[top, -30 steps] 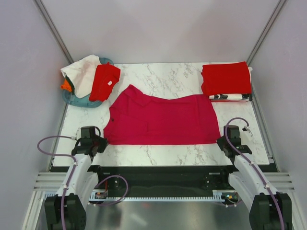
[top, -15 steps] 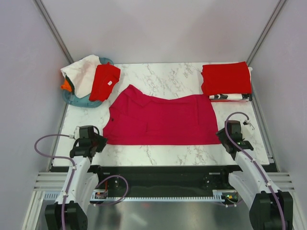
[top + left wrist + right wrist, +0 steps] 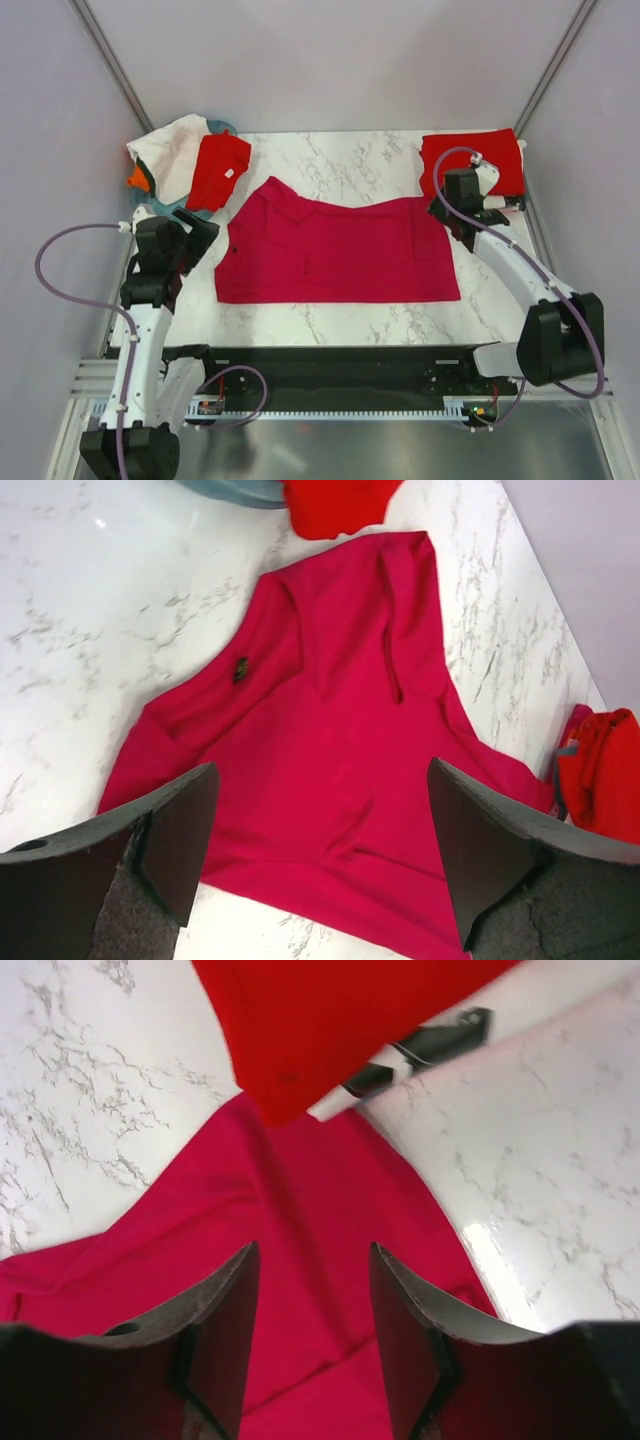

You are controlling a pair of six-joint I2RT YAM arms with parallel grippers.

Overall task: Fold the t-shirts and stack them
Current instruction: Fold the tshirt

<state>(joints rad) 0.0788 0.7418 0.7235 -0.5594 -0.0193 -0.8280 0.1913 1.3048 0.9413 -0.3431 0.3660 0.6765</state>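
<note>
The crimson-magenta t-shirt [image 3: 335,250] lies part folded, its near side folded in, across the middle of the marble table, collar to the left. My left gripper [image 3: 198,232] hovers off its left edge, wide open and empty; in the left wrist view the shirt [image 3: 340,740] fills the gap between the fingers [image 3: 175,830]. My right gripper [image 3: 443,213] hangs open over the shirt's far right corner [image 3: 320,1260], holding nothing. A folded bright red t-shirt [image 3: 470,163] lies on a black-and-white one [image 3: 480,203] at the back right; both show in the right wrist view as the red one [image 3: 330,1020] and the black-and-white one [image 3: 425,1045].
A round teal basket [image 3: 165,208] stands at the back left corner with a white shirt [image 3: 170,150], an orange one [image 3: 138,178] and a red one [image 3: 220,170] draped over it. Grey walls close in the table on three sides.
Both grippers have opened and left the crimson shirt's near corners. The left arm swung up beside the shirt's left edge; the right arm moved to the far right corner.
</note>
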